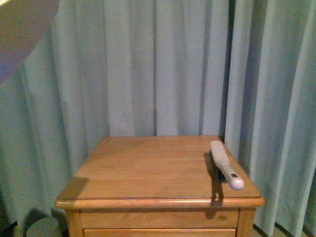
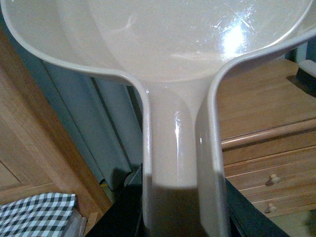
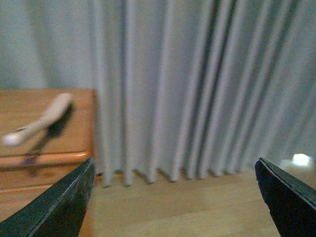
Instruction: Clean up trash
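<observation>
Cream dustpan [image 2: 173, 49] clamped in my left hand [image 2: 180, 217]; right hand [image 3: 174, 163] wide; white brush [image 1: 226, 164] on desk [image 1: 148, 168].

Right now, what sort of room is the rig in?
Probably a bedroom or similar home room: a wooden nightstand with drawers, floor-length pale curtains close behind it, and a wood floor. The left gripper holds a dustpan, which fits household tidying.
</observation>
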Robot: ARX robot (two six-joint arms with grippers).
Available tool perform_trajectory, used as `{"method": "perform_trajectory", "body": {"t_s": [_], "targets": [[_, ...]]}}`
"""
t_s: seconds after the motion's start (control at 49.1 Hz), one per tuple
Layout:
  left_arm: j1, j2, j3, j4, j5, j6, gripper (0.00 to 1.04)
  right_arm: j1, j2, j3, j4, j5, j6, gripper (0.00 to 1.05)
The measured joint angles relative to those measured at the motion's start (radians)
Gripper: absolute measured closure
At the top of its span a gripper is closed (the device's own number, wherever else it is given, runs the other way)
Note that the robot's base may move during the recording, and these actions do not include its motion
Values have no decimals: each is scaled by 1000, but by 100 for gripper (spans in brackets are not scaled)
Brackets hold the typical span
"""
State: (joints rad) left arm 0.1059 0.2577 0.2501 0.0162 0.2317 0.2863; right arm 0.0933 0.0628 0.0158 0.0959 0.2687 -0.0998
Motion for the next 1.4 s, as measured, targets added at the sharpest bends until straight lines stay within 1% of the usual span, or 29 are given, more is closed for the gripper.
{"method": "perform_trajectory", "body": {"t_s": [0.02, 0.081, 0.122, 0.264, 0.346, 0.427, 0.509, 0.631, 0.814, 0.895, 0.977, 1.058, 1.404], "targets": [[0, 0, 0, 0, 0, 0, 80, 16, 14, 0, 15, 36, -15, 7], [0, 0, -2, -1, 0, -3, 80, 95, 137, 15, 87, 208, -69, 7], [0, -1, -2, -1, 2, -3, 80, 113, 253, 47, 126, 233, -79, 7], [0, -2, -2, -2, 1, -3, 80, 123, 593, 244, 122, 154, -17, 7], [0, -2, -2, -2, 1, -4, 80, 140, 777, 402, 71, 105, 39, 7], [0, -2, -2, -2, 1, -4, 80, 157, 899, 523, 27, 75, 90, 7], [0, -2, -2, -2, 2, -4, 80, 181, 1088, 718, -92, 16, 175, 7], [1, -2, -2, -2, 1, -4, 80, 219, 1341, 1009, -274, -32, 301, 7], [1, -2, -2, -2, 1, -4, 80, 253, 1559, 1244, -363, -60, 377, 7], [1, -2, -2, -2, 1, -4, 80, 263, 1678, 1359, -445, -74, 425, 7], [1, -2, -2, -2, 1, -4, 80, 268, 1781, 1439, -501, -81, 471, 7], [1, -2, -2, -2, 1, -4, 80, 271, 1852, 1487, -524, -78, 496, 7], [1, -2, -2, -2, 1, -4, 80, 281, 2030, 1595, -534, -78, 587, 7]]}}
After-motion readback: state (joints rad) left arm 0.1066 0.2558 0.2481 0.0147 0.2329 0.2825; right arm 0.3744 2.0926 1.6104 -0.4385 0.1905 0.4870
